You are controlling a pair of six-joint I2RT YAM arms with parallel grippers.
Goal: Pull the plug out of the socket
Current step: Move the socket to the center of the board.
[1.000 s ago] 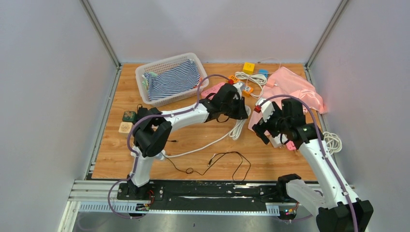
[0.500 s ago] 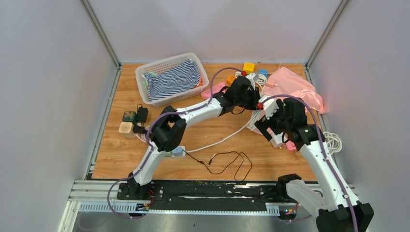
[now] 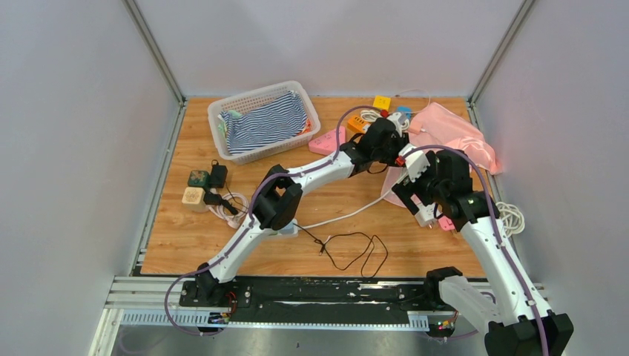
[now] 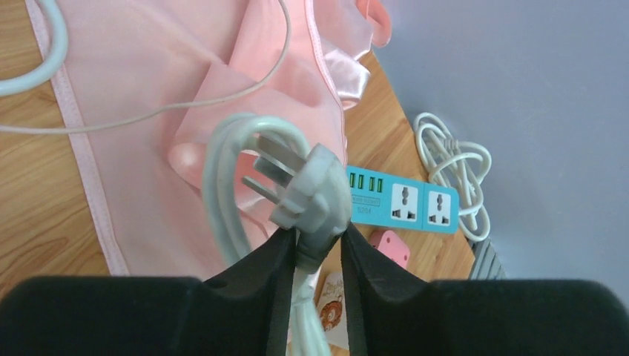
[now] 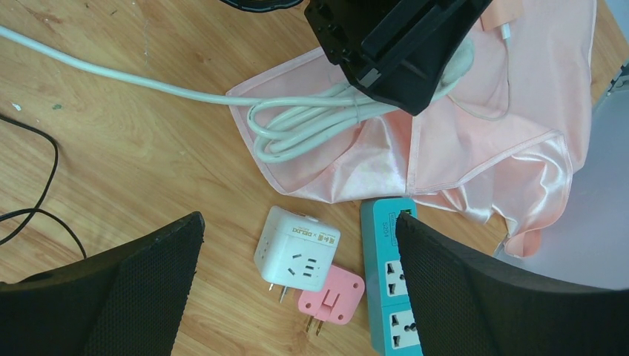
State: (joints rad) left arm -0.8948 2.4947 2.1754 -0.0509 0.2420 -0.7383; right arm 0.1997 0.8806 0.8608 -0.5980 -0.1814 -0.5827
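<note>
Left end effector (image 4: 315, 243) shifted toward far table edge (image 3: 334, 99), gripping plug (image 4: 315, 185), prongs (image 4: 276, 150) free

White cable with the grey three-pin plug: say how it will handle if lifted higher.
Probably floppy: the white cable hangs in bundled loops above the pink satin cloth, so it should trail and drag. The grey three-pin plug looks rigid and light, pinched in the left gripper. Its smooth shell might twist in that narrow grip.
</note>
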